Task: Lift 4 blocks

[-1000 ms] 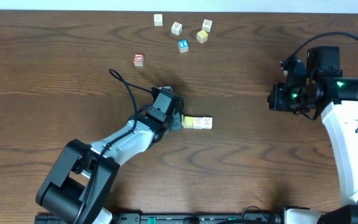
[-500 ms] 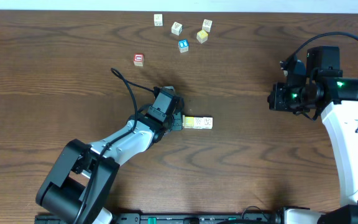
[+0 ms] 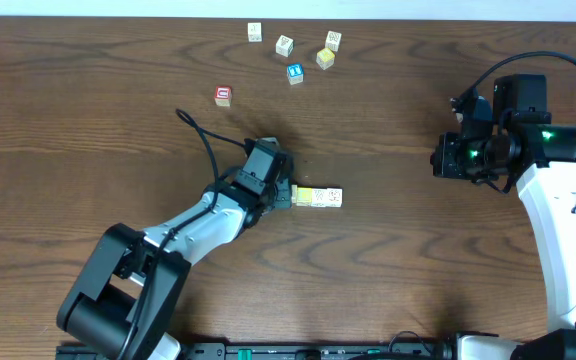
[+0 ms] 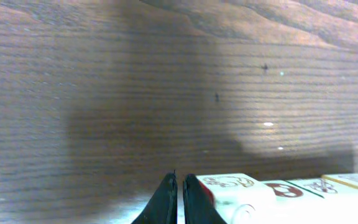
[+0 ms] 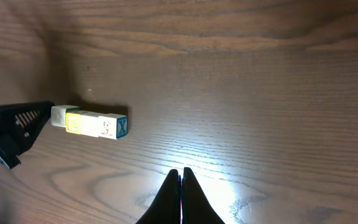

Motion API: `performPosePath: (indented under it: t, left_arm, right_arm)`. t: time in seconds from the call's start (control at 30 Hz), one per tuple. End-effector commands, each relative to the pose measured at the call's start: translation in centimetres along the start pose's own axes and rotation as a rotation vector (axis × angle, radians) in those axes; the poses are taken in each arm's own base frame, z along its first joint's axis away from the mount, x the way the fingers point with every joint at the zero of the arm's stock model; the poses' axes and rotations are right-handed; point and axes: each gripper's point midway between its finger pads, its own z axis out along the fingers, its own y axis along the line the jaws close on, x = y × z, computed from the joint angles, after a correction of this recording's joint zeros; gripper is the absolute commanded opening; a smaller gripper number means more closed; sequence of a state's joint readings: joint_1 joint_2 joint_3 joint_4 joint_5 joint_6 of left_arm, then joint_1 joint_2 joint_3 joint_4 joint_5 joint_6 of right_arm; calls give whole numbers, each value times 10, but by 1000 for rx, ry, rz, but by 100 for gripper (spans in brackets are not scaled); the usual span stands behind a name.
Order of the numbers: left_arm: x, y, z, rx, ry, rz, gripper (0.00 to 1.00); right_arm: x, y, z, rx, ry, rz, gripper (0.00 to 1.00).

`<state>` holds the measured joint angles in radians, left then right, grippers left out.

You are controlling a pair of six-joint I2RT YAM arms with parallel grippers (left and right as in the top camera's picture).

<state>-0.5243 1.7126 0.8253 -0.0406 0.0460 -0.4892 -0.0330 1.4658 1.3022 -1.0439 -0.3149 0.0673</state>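
A row of 4 blocks lies flat on the wooden counter a little right of its middle, the cubes pressed end to end in a straight line running left to right in the overhead view. From the right wrist camera the row shows as a white cube at the end nearest the left arm, then a pale yellow one, then 2 more white ones, the last with a blue letter on its end face. The left pincer is down at counter level with its 2 dark fingers drawn together, nothing between them, and its tip sits at the left end of the row; the first block lies just beside the fingers, though whether they actually touch it cannot be told. The right pincer also has its fingers together and holds nothing; it hangs over bare wood on the right side of the counter, well apart from the row. Near the far edge of the counter stand loose cubes: 3 white cubes, a yellowish cube just below the rightmost white one, a blue-faced cube near it, and a red-faced cube off to the left on its own, all well apart from both arms
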Motion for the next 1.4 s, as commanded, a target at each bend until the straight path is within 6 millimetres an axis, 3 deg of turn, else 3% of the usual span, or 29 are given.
performPosePath:
  t: [0.0,0.17,0.4,0.9,1.37]
  left_arm:
    - [-18,9,-3,-24,-42,-3,7]
    - [-28,21,-3,-32,-60,-38,7]
    - [-31,14,-3,13,-60,-19,7]
    - [-61,-15,-13,120,-126,9,7]
    - [-39,-33,-12,144,-61,49,7]
  right_arm:
    - [1,8,2,-16,1,-14,1]
    - [-2,8,2,-17,-9,-18,1]
    - [-6,9,2,-18,-26,-23,1]
    - [-7,9,2,-18,-30,-24,1]
    - [-7,9,2,-18,-30,-24,1]
